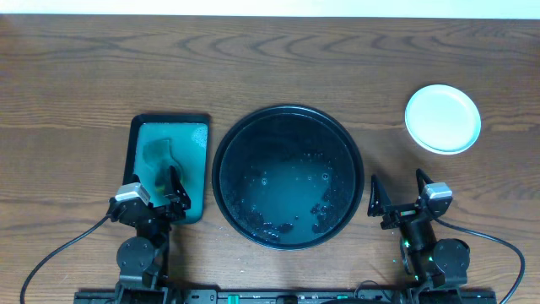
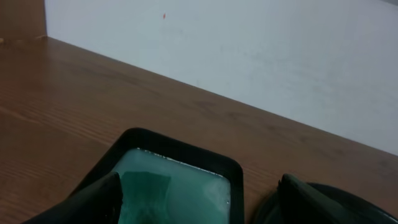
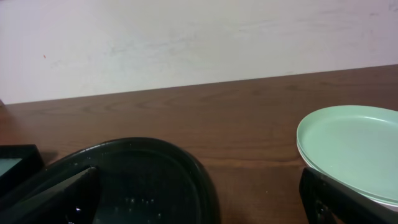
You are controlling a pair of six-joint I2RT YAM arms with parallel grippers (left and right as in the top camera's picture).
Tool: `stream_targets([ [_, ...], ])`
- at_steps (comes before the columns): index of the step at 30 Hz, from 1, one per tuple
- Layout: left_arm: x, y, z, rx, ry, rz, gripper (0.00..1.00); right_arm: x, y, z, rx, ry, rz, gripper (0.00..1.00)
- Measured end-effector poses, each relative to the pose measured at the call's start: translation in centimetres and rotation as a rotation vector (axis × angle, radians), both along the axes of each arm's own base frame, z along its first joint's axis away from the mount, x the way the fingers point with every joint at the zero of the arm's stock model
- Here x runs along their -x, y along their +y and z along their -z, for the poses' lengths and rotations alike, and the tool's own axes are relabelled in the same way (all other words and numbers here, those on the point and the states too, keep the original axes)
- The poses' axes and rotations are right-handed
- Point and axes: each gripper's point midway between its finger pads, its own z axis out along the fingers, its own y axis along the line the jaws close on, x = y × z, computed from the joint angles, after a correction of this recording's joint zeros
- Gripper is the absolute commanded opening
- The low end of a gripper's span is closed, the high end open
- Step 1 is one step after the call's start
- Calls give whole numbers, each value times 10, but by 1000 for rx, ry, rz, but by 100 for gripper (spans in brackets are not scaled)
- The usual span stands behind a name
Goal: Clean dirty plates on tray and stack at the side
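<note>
Left gripper [image 1: 166, 184]: jaws spread wide, nothing between them; hangs over the near end of the sponge tray [image 1: 135, 160].
Right gripper [image 1: 398, 190]: jaws spread wide, holding nothing; near the table's [image 1: 84, 76] front edge, just right of the tray [image 1: 221, 152].
Tray: large, round, black, raised rim; glossy, with water beads and a pale wet sheen on its floor. It sits at the middle of the table, toward the front edge, between the two grippers.
Sponge tray: rectangular, black, teal-green inside; just left of the tray.
Plates [image 1: 443, 118]: small, round, stacked. The top face is plain pale mint, and layered rims show beneath it; the count is unclear. They stand toward the right edge, well apart from the tray.
</note>
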Motion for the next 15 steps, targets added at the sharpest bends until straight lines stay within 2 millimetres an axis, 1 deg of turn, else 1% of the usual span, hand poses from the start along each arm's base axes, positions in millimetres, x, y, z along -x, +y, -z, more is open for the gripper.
stream_targets([
  [15,0,-4,1,-14,11,25,80,0,0,0,0,0,0,99],
])
